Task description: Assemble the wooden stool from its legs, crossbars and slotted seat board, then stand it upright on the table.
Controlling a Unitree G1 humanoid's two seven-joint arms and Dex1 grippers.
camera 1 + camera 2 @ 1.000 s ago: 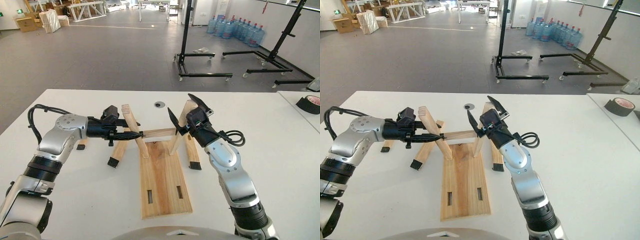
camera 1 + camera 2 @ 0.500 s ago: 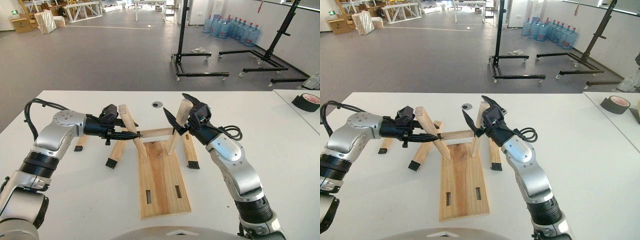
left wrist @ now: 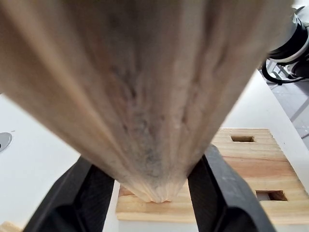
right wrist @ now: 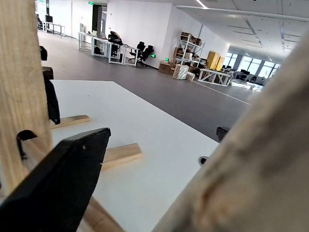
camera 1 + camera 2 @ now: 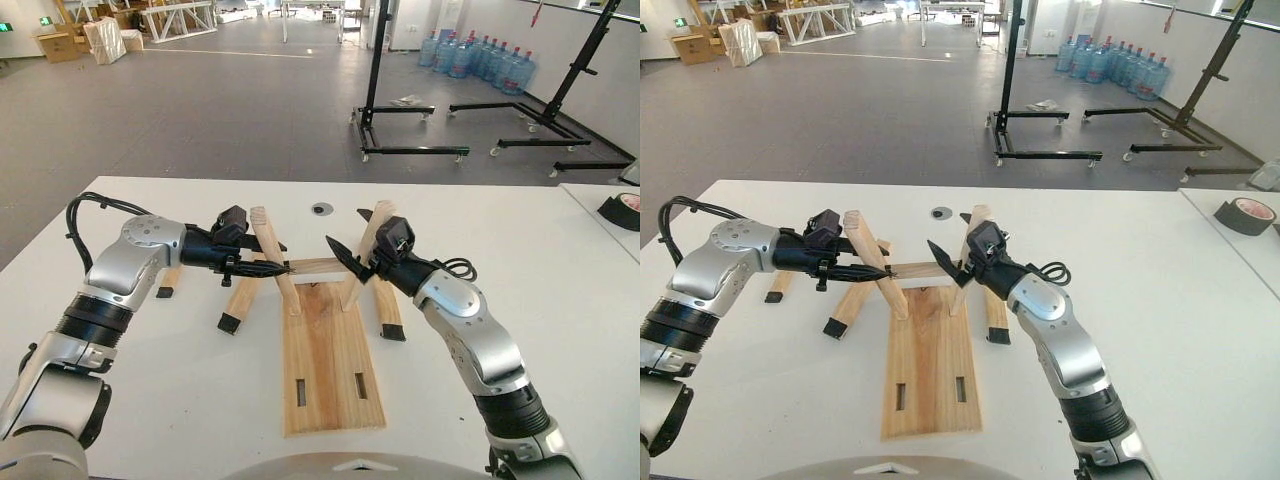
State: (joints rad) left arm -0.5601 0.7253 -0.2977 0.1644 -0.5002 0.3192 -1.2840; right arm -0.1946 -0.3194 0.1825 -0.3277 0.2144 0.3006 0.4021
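Note:
The slotted seat board (image 5: 328, 358) lies flat on the white table (image 5: 150, 400). At its far end stand two legs joined by a crossbar (image 5: 318, 266). My left gripper (image 5: 275, 268) is shut on the left upright leg (image 5: 272, 255); its fingers (image 3: 89, 193) press both sides of that leg (image 3: 145, 96). My right gripper (image 5: 350, 236) is open beside the right leaning leg (image 5: 362, 262), with one finger (image 4: 63, 179) on the crossbar side and the leg (image 4: 251, 159) close against the wrist.
A loose wooden piece (image 5: 166, 283) lies on the table left of the legs. A round grommet (image 5: 321, 208) sits behind the stool parts. A black tape roll (image 5: 620, 210) is at the far right edge. Free table lies on both sides of the board.
My right gripper has come down and in toward the right leg, its fingers still spread. The left gripper keeps its hold on the left leg. The camera has shifted a little.

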